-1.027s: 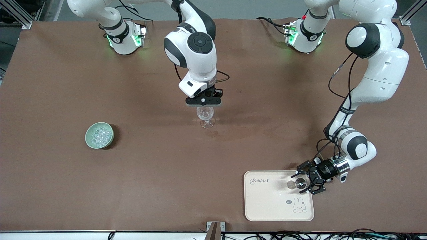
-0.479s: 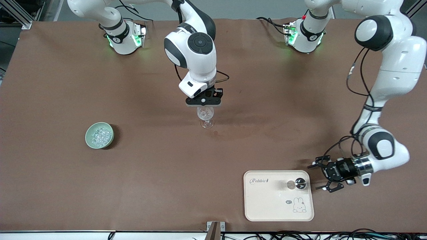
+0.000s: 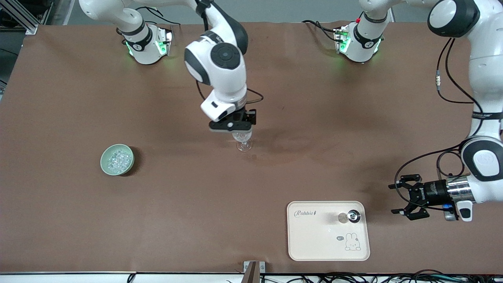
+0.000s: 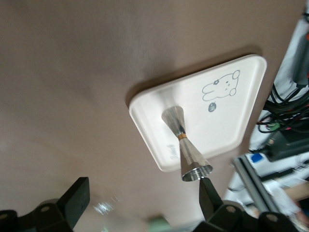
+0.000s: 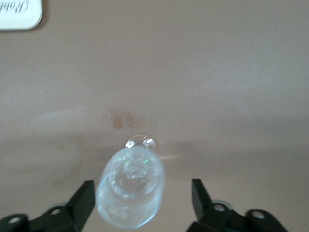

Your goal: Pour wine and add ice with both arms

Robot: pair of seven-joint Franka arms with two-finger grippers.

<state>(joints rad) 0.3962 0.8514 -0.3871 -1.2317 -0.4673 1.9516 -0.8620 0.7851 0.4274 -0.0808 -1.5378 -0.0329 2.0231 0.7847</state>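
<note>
Front view: 1 wine glass (image 3: 243, 140), 1 bowl (image 3: 117, 159), 1 jigger (image 3: 352, 215); 2 pincers, left (image 3: 401, 199) and right (image 3: 232, 129), spread, empty.

A clear stemmed wine glass (image 3: 244, 140) stands mid-counter. A pale green bowl (image 3: 117, 159) holding clear ice lumps (image 3: 119, 159) sits toward the right arm's end. A cream rectangular tray (image 3: 314, 239), nearer the camera, carries a steel hourglass-shaped jigger (image 3: 353, 216).

High front camera faces both arms; wrist cameras look closely down at table (image 3: 165, 204).
</note>
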